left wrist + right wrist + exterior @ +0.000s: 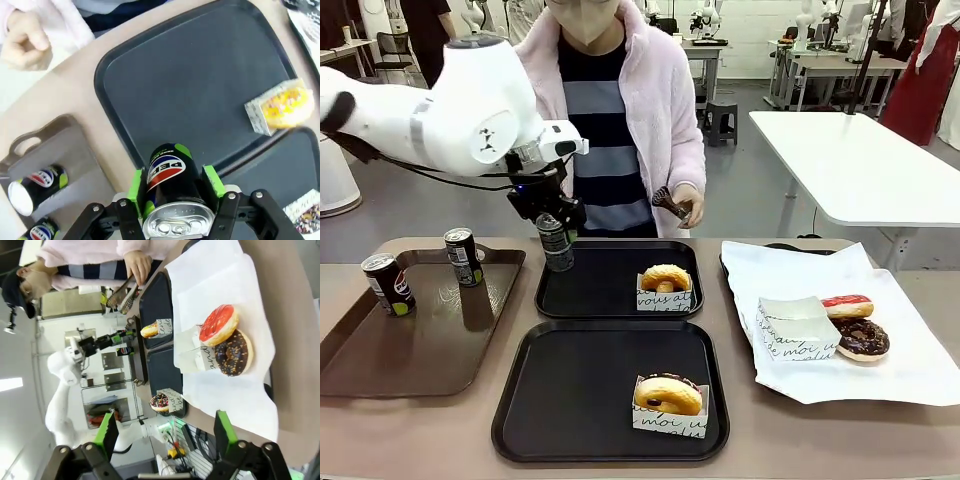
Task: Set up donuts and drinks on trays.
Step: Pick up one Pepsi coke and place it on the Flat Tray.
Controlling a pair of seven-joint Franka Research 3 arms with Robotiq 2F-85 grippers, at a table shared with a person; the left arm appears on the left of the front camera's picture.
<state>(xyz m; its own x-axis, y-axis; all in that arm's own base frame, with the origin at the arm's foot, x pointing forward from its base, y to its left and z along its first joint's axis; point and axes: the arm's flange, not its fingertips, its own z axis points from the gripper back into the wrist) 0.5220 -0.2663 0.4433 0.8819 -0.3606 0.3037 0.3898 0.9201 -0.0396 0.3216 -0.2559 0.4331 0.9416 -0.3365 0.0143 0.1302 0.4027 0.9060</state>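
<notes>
Brown tray (430, 350), left: drink stock, with one can (388, 284) and a second can (464, 257) standing upright on it.

Far black tray (605, 285) and near black tray (570, 390) each hold a boxed donut at right. Their left halves are bare, presumably kept for drinks.

White paper (910, 370): spare donuts.

Left gripper (552, 222) pinches a Pepsi can (557, 248) upright at the far tray's left edge. Contact with the tray: cannot tell. Judged mid-delivery.

Right gripper (167, 425): fingers spread, nothing between them.
</notes>
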